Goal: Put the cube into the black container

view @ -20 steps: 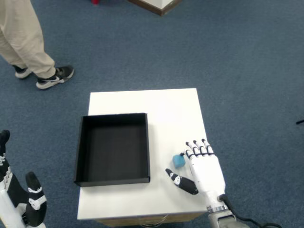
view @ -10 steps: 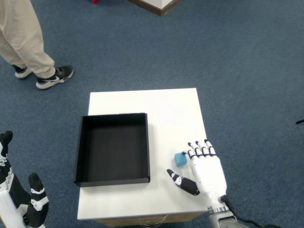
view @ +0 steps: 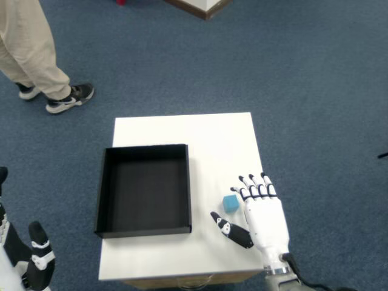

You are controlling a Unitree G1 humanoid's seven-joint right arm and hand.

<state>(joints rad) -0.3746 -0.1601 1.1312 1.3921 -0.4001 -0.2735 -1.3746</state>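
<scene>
over the last second the right hand (view: 262, 212) had barely shifted, its fingers spread and holding nothing, while the cube (view: 230, 203) sat on the white table (view: 212, 139) just beside its fingertips, so the grasp toward the black container (view: 144, 189) seemed not yet begun.

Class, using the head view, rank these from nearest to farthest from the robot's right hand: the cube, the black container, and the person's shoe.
From the right hand:
1. Cube, just left of the fingertips.
2. Black container, farther left on the table.
3. Person's shoe, on the carpet, far upper left.
</scene>
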